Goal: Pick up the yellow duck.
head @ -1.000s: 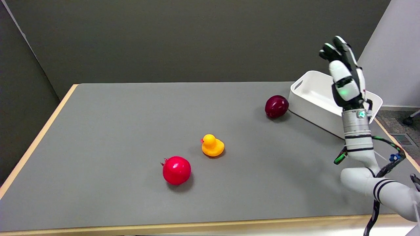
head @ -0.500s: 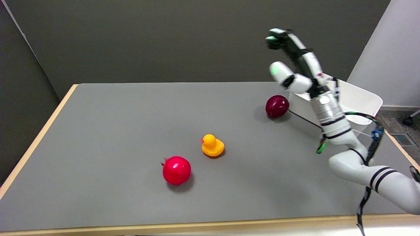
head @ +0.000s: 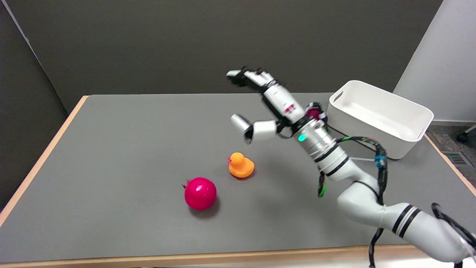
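Note:
The yellow duck (head: pixel 241 165) sits upright on the grey table (head: pixel 122 149) near the middle, beak pointing left. My right hand (head: pixel 266 106) hovers in the air above and slightly right of the duck, clear of it. Its fingers (head: pixel 247 76) stretch up and to the left, the thumb (head: pixel 241 124) hangs apart below them, and nothing is held. The white arm reaches in from the lower right.
A bright red pomegranate-like fruit (head: pixel 200 193) lies just left and in front of the duck. A dark red fruit (head: pixel 315 111) is mostly hidden behind my wrist. A white bin (head: pixel 379 115) stands at the back right, near the table's right edge.
My right hand has swung left and downward from beside the white bin to a spot above the duck, tilting over toward the left. Duck and fruits have not moved.

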Tool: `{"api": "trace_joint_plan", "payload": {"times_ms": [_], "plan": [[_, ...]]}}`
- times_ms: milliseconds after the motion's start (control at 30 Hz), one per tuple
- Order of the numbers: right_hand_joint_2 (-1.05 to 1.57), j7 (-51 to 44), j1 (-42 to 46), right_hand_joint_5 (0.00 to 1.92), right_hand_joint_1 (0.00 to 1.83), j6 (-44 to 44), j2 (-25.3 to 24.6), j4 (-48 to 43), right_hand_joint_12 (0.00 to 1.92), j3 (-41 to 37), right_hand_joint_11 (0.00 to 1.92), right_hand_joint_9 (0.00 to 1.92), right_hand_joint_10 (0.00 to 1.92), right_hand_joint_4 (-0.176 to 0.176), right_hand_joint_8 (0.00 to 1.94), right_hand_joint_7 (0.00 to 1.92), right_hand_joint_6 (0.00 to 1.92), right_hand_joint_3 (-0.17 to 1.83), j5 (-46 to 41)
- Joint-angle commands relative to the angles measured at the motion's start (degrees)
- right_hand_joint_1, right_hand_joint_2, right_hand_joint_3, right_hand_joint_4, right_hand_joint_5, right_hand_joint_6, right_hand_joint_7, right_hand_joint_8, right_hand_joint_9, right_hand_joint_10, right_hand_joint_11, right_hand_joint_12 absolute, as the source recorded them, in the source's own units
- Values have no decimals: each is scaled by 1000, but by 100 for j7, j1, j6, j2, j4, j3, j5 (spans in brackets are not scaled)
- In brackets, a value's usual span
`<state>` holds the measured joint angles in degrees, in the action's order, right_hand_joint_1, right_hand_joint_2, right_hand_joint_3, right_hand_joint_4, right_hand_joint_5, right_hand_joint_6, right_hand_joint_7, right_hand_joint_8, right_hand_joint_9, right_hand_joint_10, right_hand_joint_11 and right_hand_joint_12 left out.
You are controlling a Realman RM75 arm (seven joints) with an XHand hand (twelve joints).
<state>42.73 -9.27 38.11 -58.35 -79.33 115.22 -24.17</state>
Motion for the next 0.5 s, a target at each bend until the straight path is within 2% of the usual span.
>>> {"api": "trace_joint_plan", "payload": {"times_ms": [33, 167, 267, 400, 500], "plan": [[615, -2632, 596, 207, 674, -1357, -637, -804, 951, 507, -1, 238, 790, -29, 493, 321, 479, 973, -272], [651, -2903, 643, 238, 690, -1357, -581, -786, 986, 569, -1, 250, 852, -42, 446, 371, 438, 894, -410], [638, -2981, 669, 244, 649, -1357, -549, -785, 1073, 578, -1, 309, 879, -49, 549, 399, 513, 971, -420], [659, -2989, 692, 290, 711, -1376, -535, -786, 1182, 580, -1, 361, 1020, -52, 561, 470, 518, 895, -420], [648, -2989, 710, 294, 718, -1534, -459, -787, 1216, 535, 16, 391, 1045, -51, 601, 488, 548, 918, -420]]}}
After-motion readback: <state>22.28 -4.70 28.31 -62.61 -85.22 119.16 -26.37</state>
